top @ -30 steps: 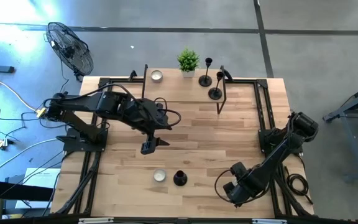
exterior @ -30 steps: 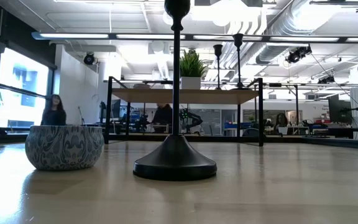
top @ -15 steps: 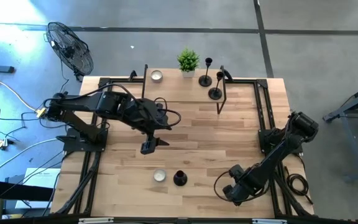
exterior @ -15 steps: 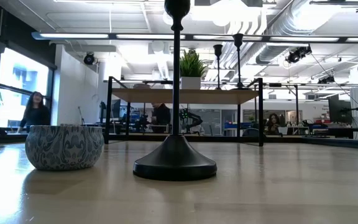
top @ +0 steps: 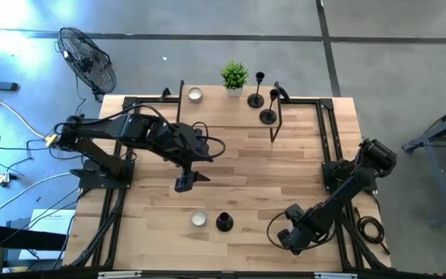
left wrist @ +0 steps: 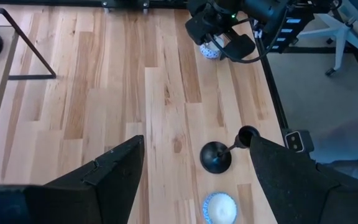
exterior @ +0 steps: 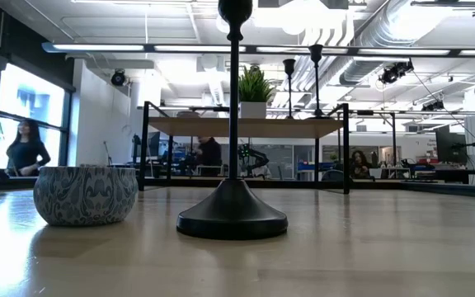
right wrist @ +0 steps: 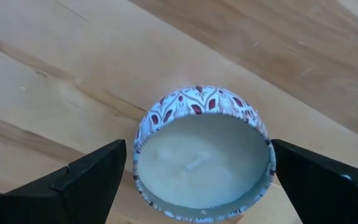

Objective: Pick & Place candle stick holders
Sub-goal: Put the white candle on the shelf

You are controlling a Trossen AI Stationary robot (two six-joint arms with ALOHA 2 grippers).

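Right of the near candle stick holder (top: 224, 222), the right pincer (top: 289, 239) has come down slightly closer to the tabletop. It now hangs over a red-patterned candle tin (right wrist: 202, 152), jaws spread wide to either side and gripping nothing. So this arm looks set on the tin, not a holder.

Beyond that holder, toward mid-tabletop, the left pincer (top: 183, 184) has not moved. It is open, empty and faces the holder, probably the next pick. The holder stands upright, untouched, with a blue-patterned bowl (top: 199, 219) just beside it.

Far behind it, the two other candle stick holders (top: 256, 99) stand on a raised shelf (top: 207, 116) by a potted plant (top: 235, 76).

The wood is bare planking. In the bright hall beyond, a person (exterior: 25, 153) has walked toward the window.
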